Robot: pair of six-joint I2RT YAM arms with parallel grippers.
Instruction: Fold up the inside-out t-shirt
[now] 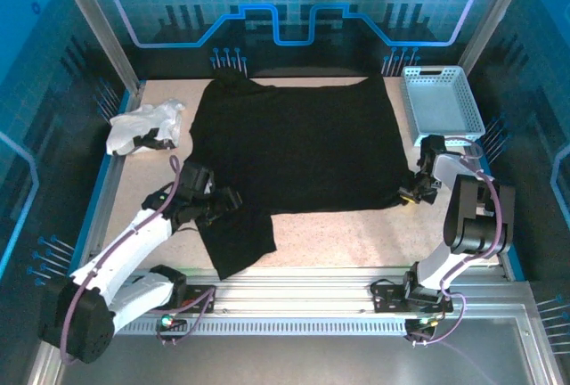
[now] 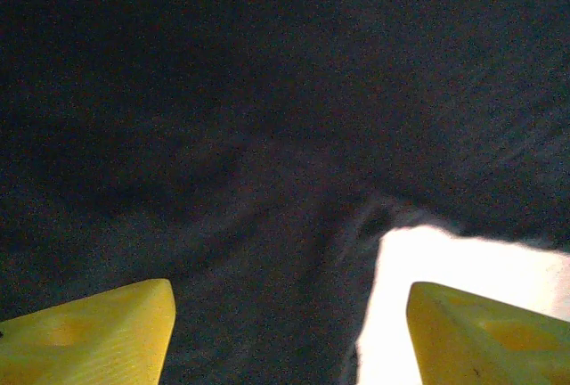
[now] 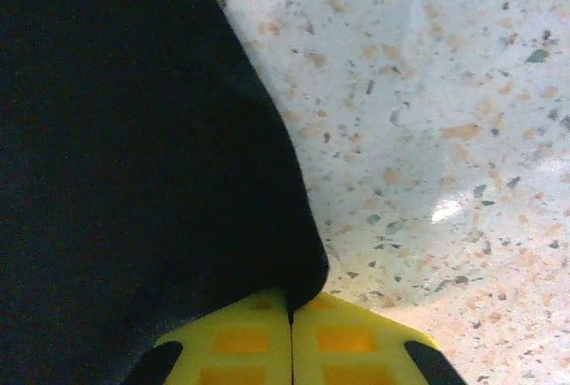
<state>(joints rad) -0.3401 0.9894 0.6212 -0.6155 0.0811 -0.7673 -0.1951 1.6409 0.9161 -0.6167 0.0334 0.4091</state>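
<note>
Your black t-shirt [image 1: 294,144] lay flat on middle of counter [image 1: 356,233], one part reaching toward near edge. Your left gripper [image 1: 233,200] sat over shirt's near left part, spread apart, holding nothing. Your right gripper [image 3: 290,309] was pressed together, pinching shirt's near right corner. White cloth [image 1: 142,126] lay far left, beside shirt.

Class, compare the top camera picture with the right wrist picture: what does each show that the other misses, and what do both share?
From above, not from the wrist: a crumpled white cloth garment, a light blue plastic basket, the left claw. From the wrist, not from above: the yellow tips of the right claw meeting on a cloth corner. Both: the large black cloth t-shirt on the speckled table.
</note>
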